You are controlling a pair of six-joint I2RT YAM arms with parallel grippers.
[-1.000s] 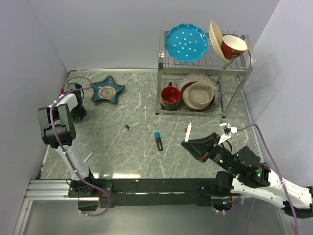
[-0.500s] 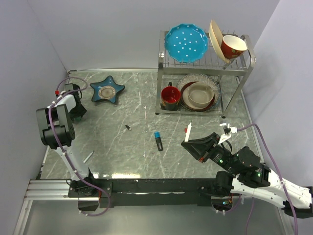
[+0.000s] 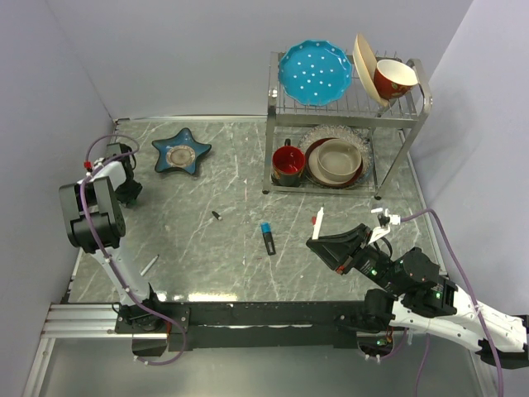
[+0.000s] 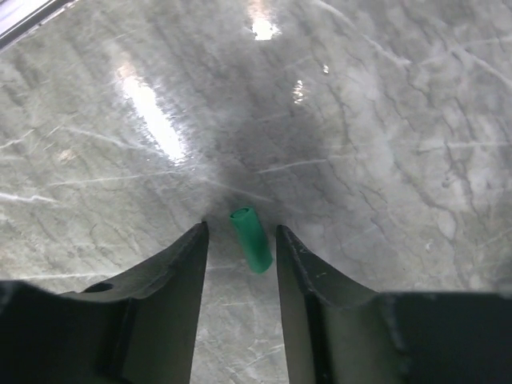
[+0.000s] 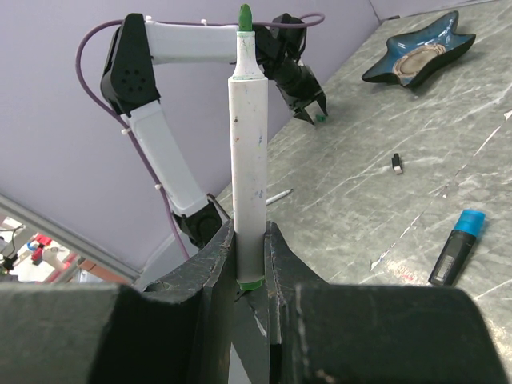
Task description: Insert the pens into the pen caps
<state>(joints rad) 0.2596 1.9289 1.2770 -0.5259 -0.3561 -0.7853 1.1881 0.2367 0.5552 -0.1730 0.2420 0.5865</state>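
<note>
Left gripper [image 4: 240,232] sat at the far-left side of the table [image 3: 190,248], jaws spread, straddling the teal cap [image 4: 252,240] lying flat. It looked lined up for a pinch, not yet closed. Thin white pen [image 3: 149,265] lay near the left arm's base, nothing touching it. Black cap [image 3: 216,215] and black marker [image 3: 267,239], blue end away from the arms, sat mid-table, apart from each other. Right gripper [image 5: 250,244] was clamped on the lower barrel of the white pen [image 5: 248,152], upright with its green tip up, probably presented so a cap could go on. That pen and the teal cap were well apart.
</note>
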